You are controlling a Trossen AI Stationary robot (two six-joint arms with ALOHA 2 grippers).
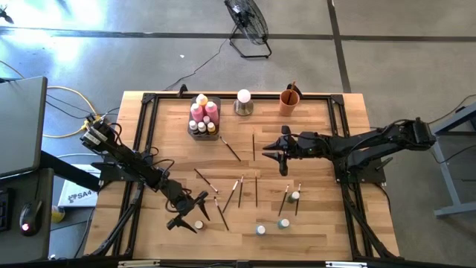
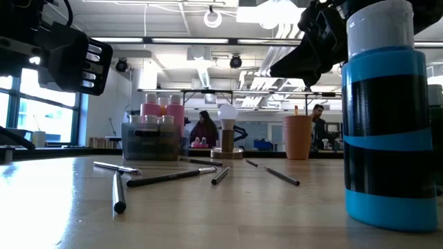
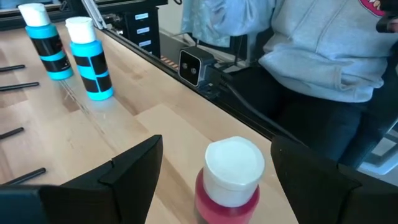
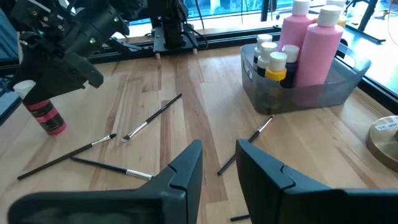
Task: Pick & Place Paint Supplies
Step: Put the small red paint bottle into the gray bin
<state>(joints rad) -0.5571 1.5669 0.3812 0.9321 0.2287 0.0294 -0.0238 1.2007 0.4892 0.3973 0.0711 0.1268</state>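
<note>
The table is pale, smooth wood planking with visible grain and a black metal frame. Near the grey translucent plastic tray, glossy pink plastic bottles stand. Thin paintbrushes nearby have matt dark handles and shiny metal ferrules.

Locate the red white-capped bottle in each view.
High: red bottle, lower left, beside the open left pincer.
Low: not in it.
Left wrist: between that pincer's own fingers.
Right wrist: standing under the left pincer, near loose brushes.
Shared landmark: the left pincer.
</note>
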